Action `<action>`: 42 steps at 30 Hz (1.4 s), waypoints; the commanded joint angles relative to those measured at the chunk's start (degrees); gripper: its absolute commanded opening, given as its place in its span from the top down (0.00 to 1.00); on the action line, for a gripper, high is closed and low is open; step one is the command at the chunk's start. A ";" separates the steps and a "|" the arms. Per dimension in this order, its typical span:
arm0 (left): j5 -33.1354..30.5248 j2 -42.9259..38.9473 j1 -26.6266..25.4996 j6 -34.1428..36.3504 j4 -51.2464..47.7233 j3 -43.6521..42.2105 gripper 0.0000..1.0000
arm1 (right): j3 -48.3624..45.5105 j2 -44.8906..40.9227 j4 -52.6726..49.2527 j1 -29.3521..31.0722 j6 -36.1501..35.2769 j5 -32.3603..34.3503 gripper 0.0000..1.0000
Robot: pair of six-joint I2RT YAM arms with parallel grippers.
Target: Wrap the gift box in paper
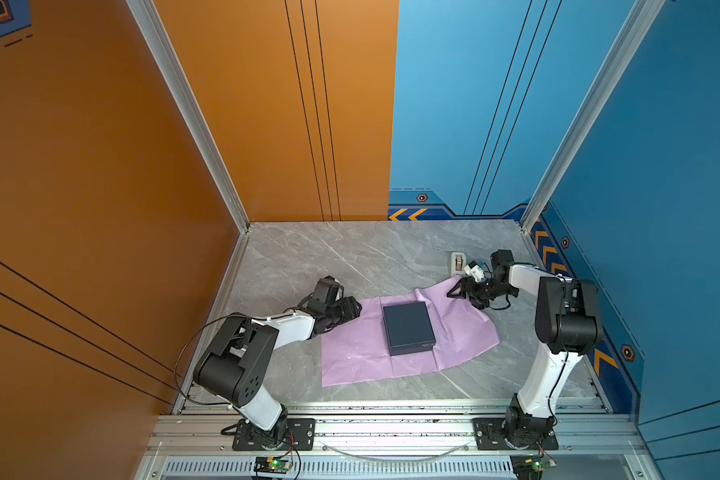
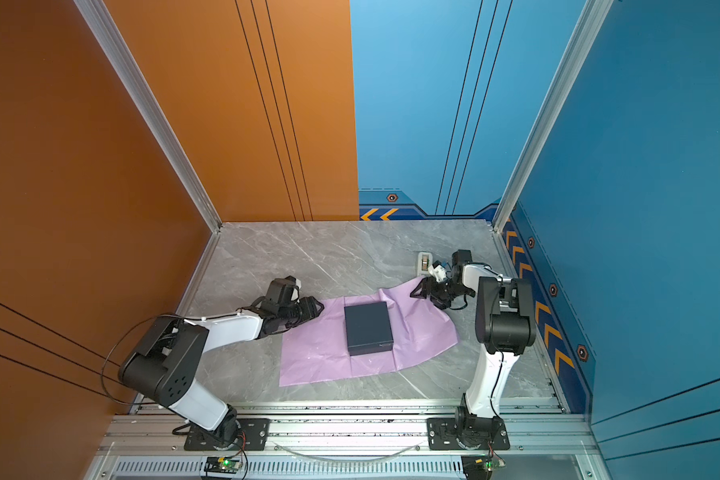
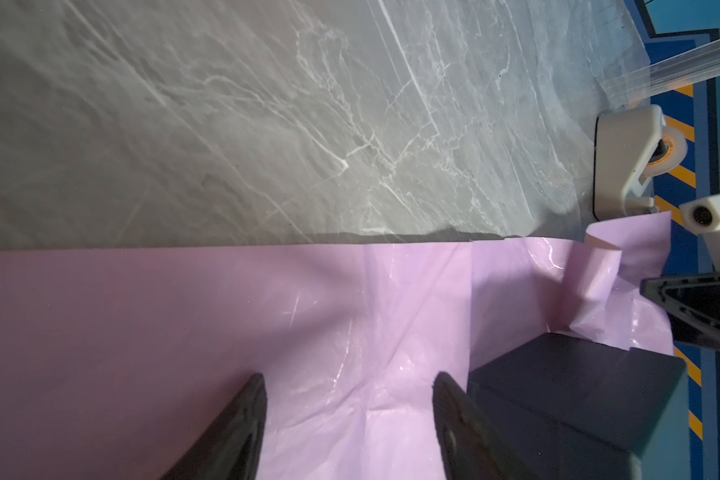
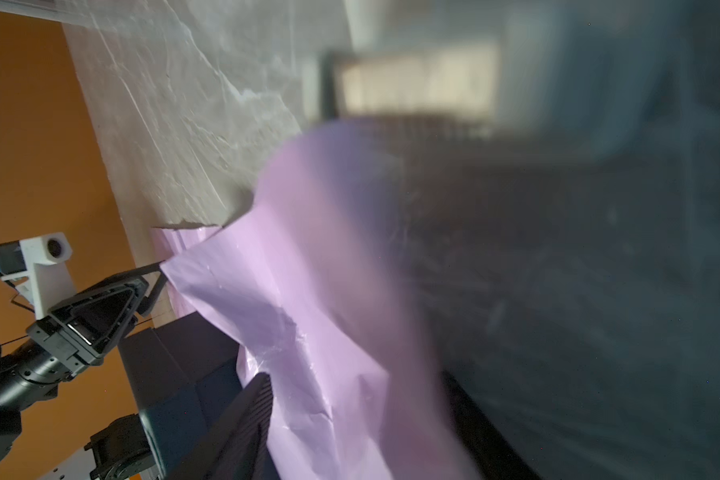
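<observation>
Treat the large, thin, creased lilac-purple paper [image 1: 358, 357] as light, limp and easy to tear. I judge it will sag and buckle wherever you lift it, and it may slide on the grey marbled table [image 1: 329, 257] if you drag it. Take it at a corner or an edge, clear of the box, and pinch well in from the margin so it does not slip out. The small matte dark-navy gift box [image 1: 408, 328] looks stiff and probably light. It may shift when the sheet is pulled, so fold slowly over its edges.

The paper lies spread on the table between the arms, with the box flat on about its middle. The sheet's far right corner is raised and curled, near the small beige tape dispenser [image 1: 458, 262].

Your right gripper [image 1: 454, 291] is at that corner. In the right wrist view its jaws stand apart with the raised sheet passing between them, so it is released; whether a finger touches the paper I cannot tell. Your left gripper [image 3: 346, 378] is released too, over the sheet's far left corner and holding nothing.

The sheet shows fold creases and glossy wrinkles. The box is a low cuboid with a lid seam.
</observation>
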 commanded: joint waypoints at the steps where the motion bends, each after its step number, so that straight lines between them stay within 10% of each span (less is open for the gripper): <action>1: -3.04 3.51 1.26 1.43 -11.11 -1.76 0.34 | -4.09 -5.16 -4.80 -1.75 -0.06 3.99 0.43; 25: -4.27 1.53 1.17 2.40 -13.25 -1.67 0.34 | -10.32 -20.00 -7.09 -4.78 4.10 10.48 0.63; 42: -4.78 -1.52 1.15 2.82 -14.69 -0.79 0.34 | -8.99 -30.00 -7.27 2.86 10.11 11.35 0.94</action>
